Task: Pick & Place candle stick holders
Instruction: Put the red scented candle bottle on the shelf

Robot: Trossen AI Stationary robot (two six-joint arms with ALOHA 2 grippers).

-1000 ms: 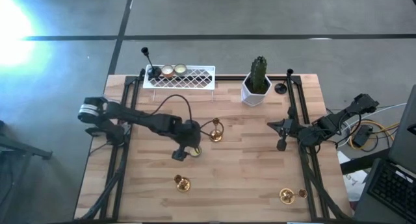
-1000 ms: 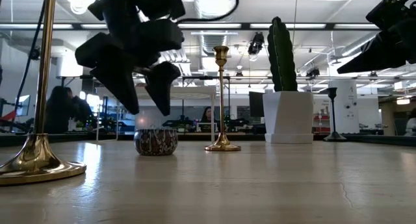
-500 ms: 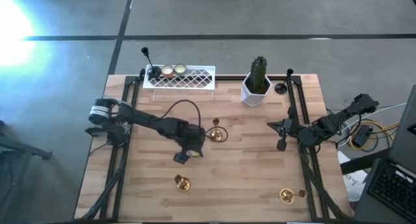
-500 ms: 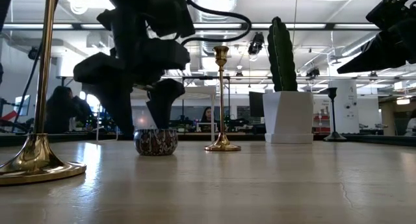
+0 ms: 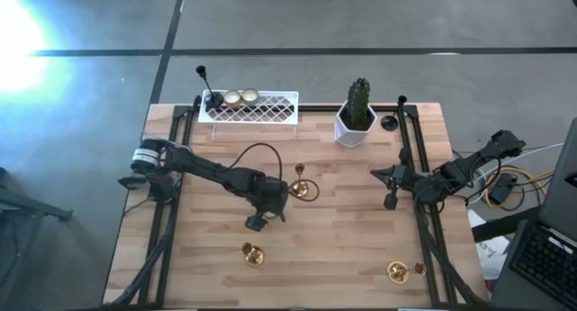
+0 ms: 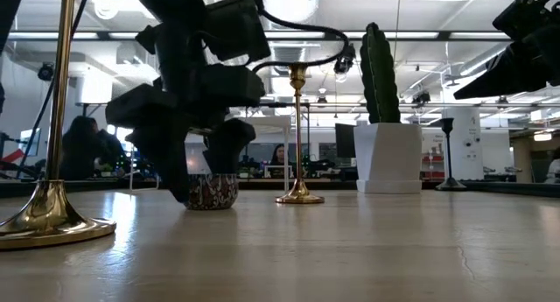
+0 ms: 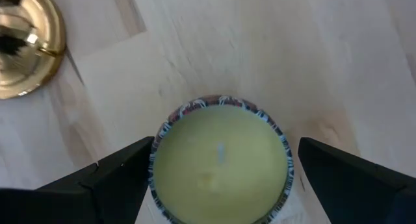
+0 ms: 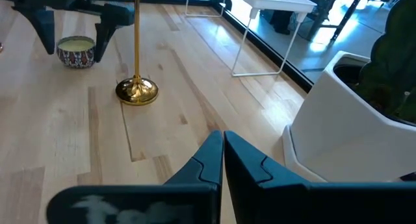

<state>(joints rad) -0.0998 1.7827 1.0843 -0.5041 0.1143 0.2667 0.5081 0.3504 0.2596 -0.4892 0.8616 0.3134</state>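
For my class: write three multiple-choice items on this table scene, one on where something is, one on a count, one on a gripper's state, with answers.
1. Where is the low round cup?
A. on the white tray
B. between the left gripper's fingers
C. beside the cactus pot

2. How many gold stemmed holders stand on the table?
A. one
B. three
C. five

3. The right gripper is
A. shut, holding nothing
B. shut on a cup
C. wide open

Answers:
1 B: dark fingers flank the cup.
2 B: the high view shows three.
3 A: its fingers meet, nothing between.

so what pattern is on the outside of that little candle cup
A dark mosaic-like pattern on the candle cup, clearest in the low view.
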